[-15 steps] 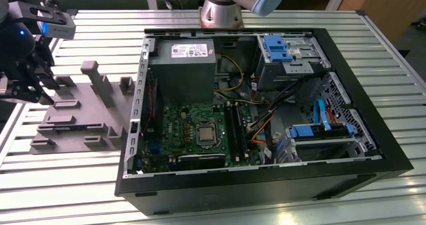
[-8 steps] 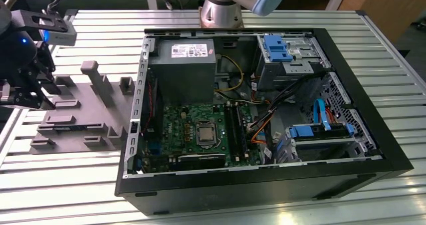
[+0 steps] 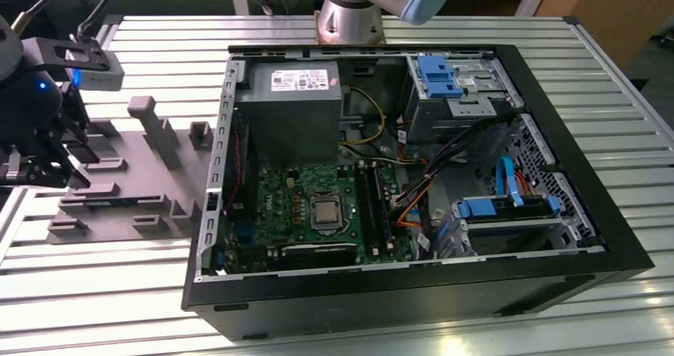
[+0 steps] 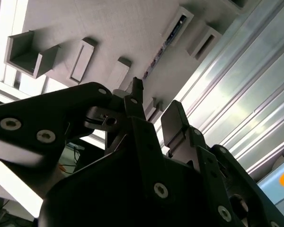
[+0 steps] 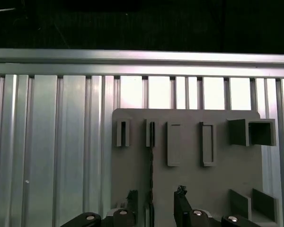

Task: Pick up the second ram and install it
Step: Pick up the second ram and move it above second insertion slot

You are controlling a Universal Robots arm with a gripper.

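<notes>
Exterior view: arm base [image 3: 351,18] stands at the table's [image 3: 589,80] far edge, behind the open computer case [image 3: 421,293]. Wrist end reaches out to the exterior view's left, and the gripper [image 3: 43,166] points down over the grey fixture tray [image 3: 137,214], well apart from the case.

First wrist view looks straight down on the tray [image 5: 189,184]. The second ram [image 5: 151,163] stands on edge as a thin dark line. One end sits in a raised slotted block [image 5: 151,133]; the strip runs from there toward the gripper [image 5: 156,197].

It passes between the two fingers [image 5: 181,201], nearer one than the other, with a gap showing on each side.

Second wrist view: same strip [image 4: 163,47] lies in its channel on the tray [image 4: 109,28], and its near end comes close to one fingertip [image 4: 136,90]. Whether they touch, cannot tell.

Gripper [image 4: 155,98] jaws stand apart, with moderate spread, clamped on nothing. The ram sits in the tray, not lifted.
</notes>
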